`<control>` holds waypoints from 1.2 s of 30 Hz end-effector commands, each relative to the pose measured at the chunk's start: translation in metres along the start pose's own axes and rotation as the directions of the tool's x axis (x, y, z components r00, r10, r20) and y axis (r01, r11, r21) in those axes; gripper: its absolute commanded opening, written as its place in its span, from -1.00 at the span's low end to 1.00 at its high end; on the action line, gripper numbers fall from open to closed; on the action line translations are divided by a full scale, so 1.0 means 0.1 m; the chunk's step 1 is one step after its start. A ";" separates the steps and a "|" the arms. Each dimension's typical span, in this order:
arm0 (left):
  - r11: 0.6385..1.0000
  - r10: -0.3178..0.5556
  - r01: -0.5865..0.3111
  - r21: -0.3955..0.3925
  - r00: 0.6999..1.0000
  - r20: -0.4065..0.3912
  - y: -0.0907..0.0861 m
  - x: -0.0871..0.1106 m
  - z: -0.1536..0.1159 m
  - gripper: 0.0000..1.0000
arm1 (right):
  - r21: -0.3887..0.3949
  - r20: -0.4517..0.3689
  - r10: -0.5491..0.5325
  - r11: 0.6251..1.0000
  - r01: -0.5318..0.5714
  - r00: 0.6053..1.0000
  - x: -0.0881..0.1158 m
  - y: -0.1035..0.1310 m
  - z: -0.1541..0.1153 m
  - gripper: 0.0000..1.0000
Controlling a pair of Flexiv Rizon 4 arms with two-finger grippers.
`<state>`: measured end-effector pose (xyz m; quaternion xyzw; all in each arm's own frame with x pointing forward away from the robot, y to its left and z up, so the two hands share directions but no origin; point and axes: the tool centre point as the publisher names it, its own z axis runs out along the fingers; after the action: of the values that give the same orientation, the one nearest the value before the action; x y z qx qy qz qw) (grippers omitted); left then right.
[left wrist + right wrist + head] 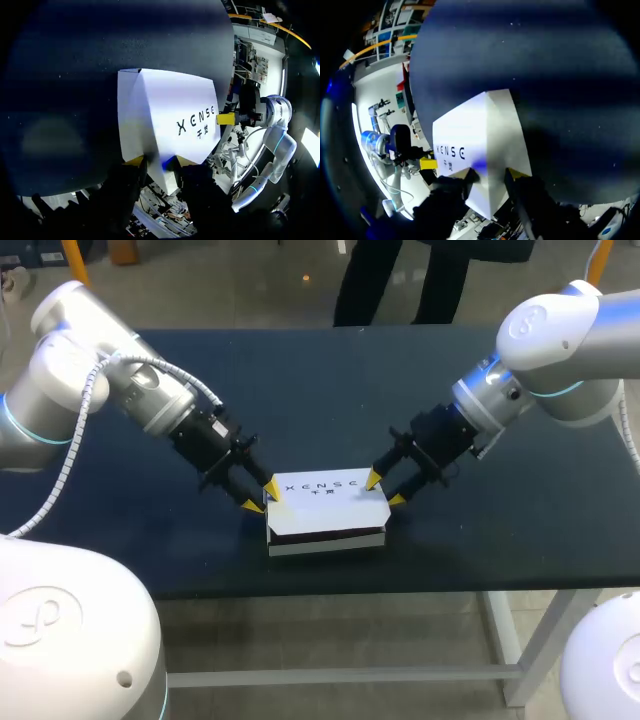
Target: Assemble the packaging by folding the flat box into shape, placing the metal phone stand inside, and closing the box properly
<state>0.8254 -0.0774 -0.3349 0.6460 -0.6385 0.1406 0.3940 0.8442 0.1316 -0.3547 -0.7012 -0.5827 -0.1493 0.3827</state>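
Note:
The white box (325, 502) with dark print on its lid and a dark band along its front side lies folded, with its lid ajar at the front, near the table's front edge. My left gripper (262, 495) is at its left end, with one finger on top of the lid and the other outside that end. At the right end my right gripper (385, 489) holds the lid the same way (491, 175). Each wrist view shows the box (170, 110) (480, 135) stretching away from its fingers to the other arm's yellow tip. No metal phone stand is in sight.
The dark blue table (300, 390) stretches bare behind the box and to both sides. Its front edge runs just below the box.

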 end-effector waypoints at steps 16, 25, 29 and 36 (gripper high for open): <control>0.997 -0.025 0.025 -0.066 1.000 0.008 -0.08 0.11 -0.08 -0.31 | 0.085 -0.004 0.020 0.996 -0.020 1.000 0.10 0.08 -0.04 -0.07; 0.994 -0.038 0.039 -0.105 0.999 0.011 -0.12 0.14 -0.11 -0.33 | 0.105 -0.006 0.032 0.994 -0.031 0.999 0.14 0.08 -0.05 -0.06; 0.992 -0.038 0.039 -0.121 0.999 0.008 -0.13 0.15 -0.13 -0.34 | 0.115 -0.007 0.037 0.993 -0.036 0.999 0.16 0.08 -0.06 -0.06; 0.987 -0.043 0.044 -0.152 0.999 0.006 -0.14 0.17 -0.16 -0.37 | 0.133 -0.005 0.049 0.990 -0.048 0.999 0.19 0.09 -0.07 -0.07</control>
<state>0.8399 -0.0754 -0.3172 0.6331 -0.6319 0.0926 0.4373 0.8542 0.1344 -0.3418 -0.6906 -0.5714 -0.1100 0.4296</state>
